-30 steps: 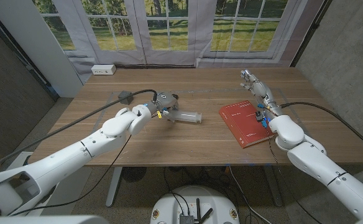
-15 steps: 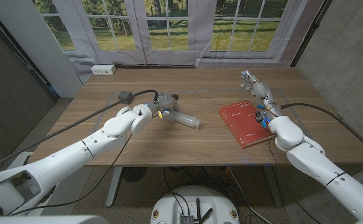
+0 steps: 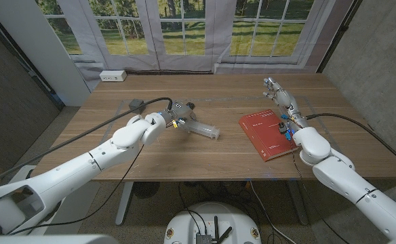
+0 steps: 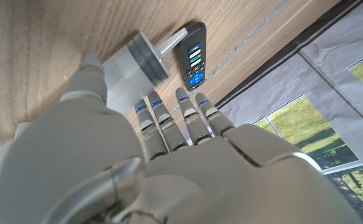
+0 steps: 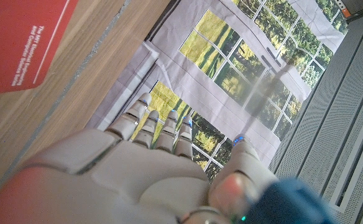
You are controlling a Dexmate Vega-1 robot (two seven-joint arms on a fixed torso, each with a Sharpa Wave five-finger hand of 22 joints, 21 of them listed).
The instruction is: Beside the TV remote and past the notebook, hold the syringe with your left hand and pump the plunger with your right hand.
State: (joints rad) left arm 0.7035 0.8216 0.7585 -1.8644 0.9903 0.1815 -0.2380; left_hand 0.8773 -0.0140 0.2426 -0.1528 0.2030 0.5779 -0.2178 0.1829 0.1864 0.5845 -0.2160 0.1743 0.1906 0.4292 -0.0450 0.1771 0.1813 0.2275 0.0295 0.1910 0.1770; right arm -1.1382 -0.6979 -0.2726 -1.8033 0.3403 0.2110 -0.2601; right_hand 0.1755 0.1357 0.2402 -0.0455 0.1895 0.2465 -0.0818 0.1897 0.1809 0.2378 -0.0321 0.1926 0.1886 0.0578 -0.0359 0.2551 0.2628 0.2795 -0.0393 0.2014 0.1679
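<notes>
The clear syringe (image 3: 205, 129) lies near the table's middle, slanted, its far end nearer the front edge. My left hand (image 3: 179, 112) is at its left end. In the left wrist view the thumb (image 4: 91, 68) touches the syringe's barrel (image 4: 128, 62) while the fingers (image 4: 169, 118) reach straight past it, not closed around it. The nozzle points at the black TV remote (image 4: 191, 53) just beyond. The red notebook (image 3: 269, 134) lies at the right. My right hand (image 3: 279, 95) stands past its far edge, fingers straight, holding nothing; the notebook's corner (image 5: 20, 43) shows beside it.
A white power strip (image 3: 113, 76) sits at the back left edge. A small dark grey block (image 3: 135, 105) lies left of my left hand. Bare wood (image 3: 232, 102) separates the syringe from the notebook.
The syringe has swung from level to slanted, its right end moving toward the front edge, under my left hand's touch. The right arm has not moved.
</notes>
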